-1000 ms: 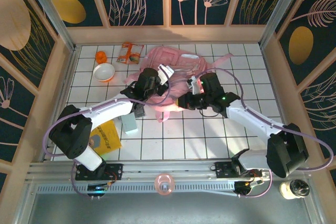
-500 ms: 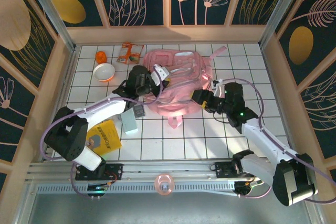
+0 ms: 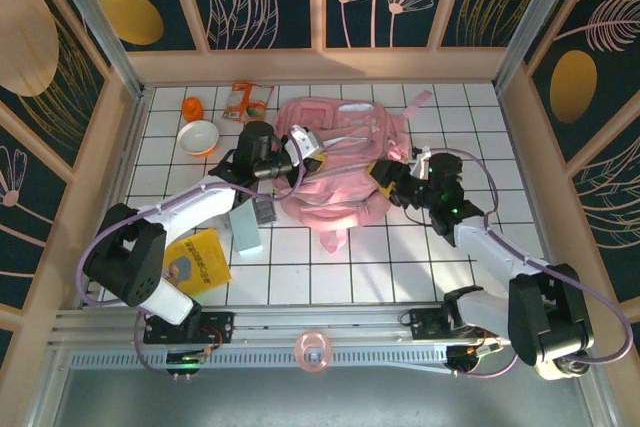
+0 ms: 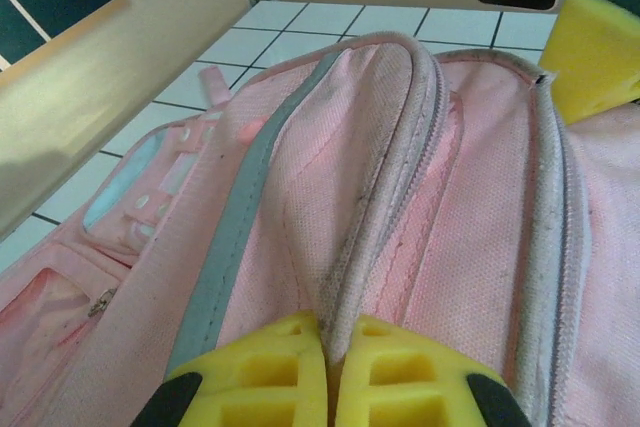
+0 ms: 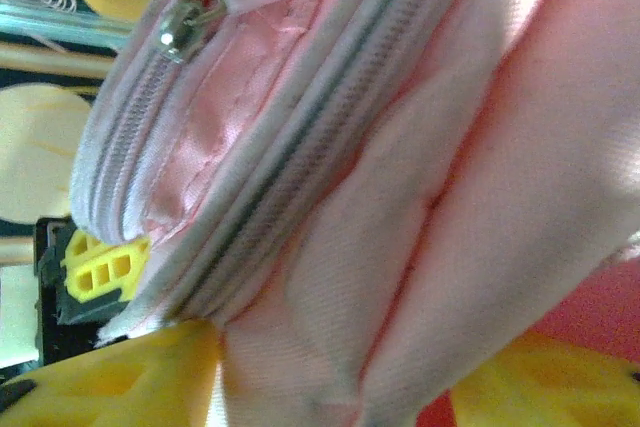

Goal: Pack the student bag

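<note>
The student bag point(image 3: 340, 162) is a large pink backpack lying flat on the white tiles, mid-table toward the back. My left gripper point(image 3: 298, 143) is at its left top edge. In the left wrist view this gripper point(image 4: 330, 347) is shut on the bag's grey-white zip seam point(image 4: 385, 177). My right gripper point(image 3: 381, 175) is at the bag's right side. In the right wrist view its yellow fingers point(image 5: 120, 377) stand apart, with a thick fold of pink fabric point(image 5: 400, 247) between them and a gap on the right. A zip pull point(image 5: 185, 22) lies along the open zipper.
A white and orange bowl point(image 3: 198, 137), a small orange item point(image 3: 192, 107) and a snack packet point(image 3: 247, 100) sit back left. A yellow book point(image 3: 195, 262), a pale box point(image 3: 246, 232) and a dark small item point(image 3: 263, 210) lie near left. A pink strap point(image 3: 420, 102) trails back right.
The bag, bunched up between both grippers a second ago, now lies spread flatter, slightly nearer the front. My right gripper let go and moved right to the bag's right side. The left kept its hold.
</note>
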